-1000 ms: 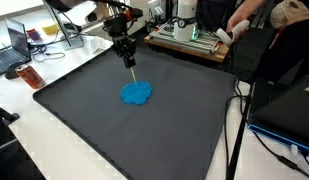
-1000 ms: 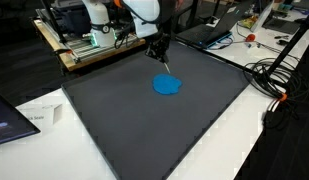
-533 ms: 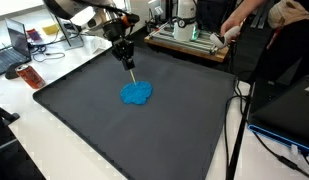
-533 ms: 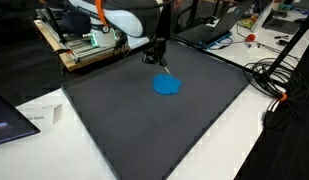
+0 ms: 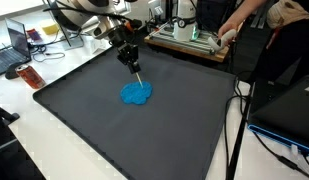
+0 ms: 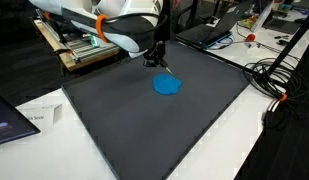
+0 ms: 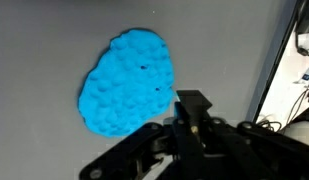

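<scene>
The black robot gripper (image 5: 131,62) is clenched on what looks like a thin pale rod (image 5: 137,73), its tip near the lumpy bright-blue soft blob (image 5: 136,94) lying on the dark grey flat mat (image 5: 94,130).

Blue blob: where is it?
In both exterior views the blue blob lies on the mat, toward its robot-side edge, by the tip of the stick in the tool.

In the wrist view we see the gripper (image 7: 193,108) clearly, hiding the lower right edge of the blue mass (image 7: 127,83). In an exterior view the thin tool (image 5: 137,75) above that mass is too small to name.
</scene>
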Controlling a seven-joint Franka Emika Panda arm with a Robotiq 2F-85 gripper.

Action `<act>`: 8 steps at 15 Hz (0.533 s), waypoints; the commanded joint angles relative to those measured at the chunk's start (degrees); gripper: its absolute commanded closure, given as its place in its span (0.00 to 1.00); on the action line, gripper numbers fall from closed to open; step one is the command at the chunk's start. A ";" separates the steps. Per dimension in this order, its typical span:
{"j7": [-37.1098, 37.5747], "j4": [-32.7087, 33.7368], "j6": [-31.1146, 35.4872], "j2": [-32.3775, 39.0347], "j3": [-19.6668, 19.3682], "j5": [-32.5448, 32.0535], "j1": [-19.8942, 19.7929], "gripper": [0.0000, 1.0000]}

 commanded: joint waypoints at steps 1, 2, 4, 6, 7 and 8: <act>-2.10 -2.91 -0.19 -0.01 2.48 1.95 -2.63 0.97; -2.15 -3.32 -0.46 -0.05 2.83 2.22 -3.00 0.97; -2.24 -4.03 -0.90 -0.20 3.14 2.81 -3.90 0.97; -2.24 -4.49 -0.89 -0.22 3.29 3.08 -4.64 0.97; -2.24 -3.41 0.49 -0.22 3.34 2.50 -4.29 0.97; -2.25 -1.59 2.31 -0.23 3.16 1.74 -3.59 0.97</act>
